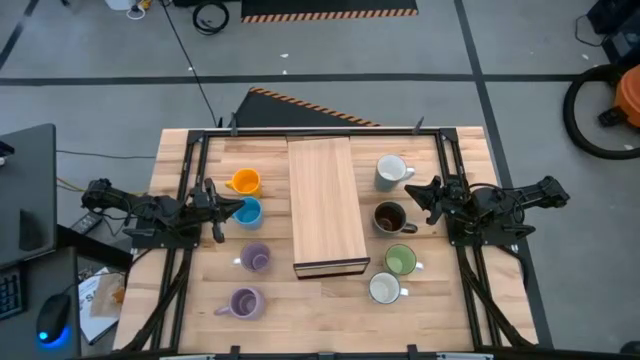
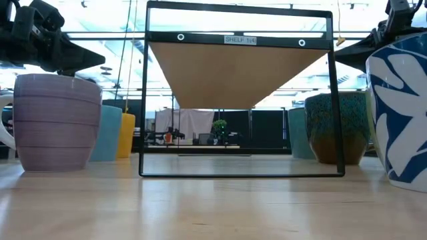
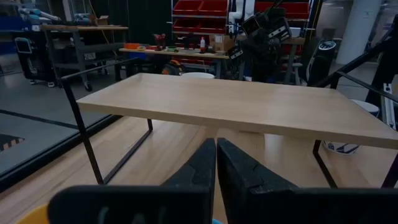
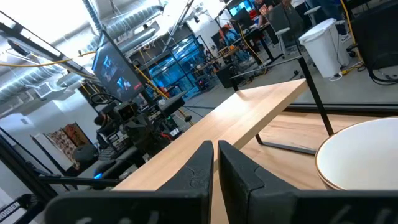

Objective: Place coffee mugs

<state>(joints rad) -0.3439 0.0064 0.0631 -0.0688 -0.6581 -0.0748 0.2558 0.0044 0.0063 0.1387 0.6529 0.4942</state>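
You have an orange mug point(image 1: 244, 182), a light blue mug point(image 1: 248, 211) and two lavender mugs point(image 1: 256, 258) left of the pale wooden board point(image 1: 326, 205). Right of it you have a pale mug, a dark brown mug point(image 1: 389, 217), a light green mug point(image 1: 400, 261) and a white mug point(image 2: 399, 110) patterned with dark blue leaves.

A shelf board point(image 1: 326, 205) stood at the table's point(image 1: 450, 310) middle. Four mugs point(image 1: 248, 212) sat left of it, four mugs point(image 1: 389, 216) right, my grippers outside them.
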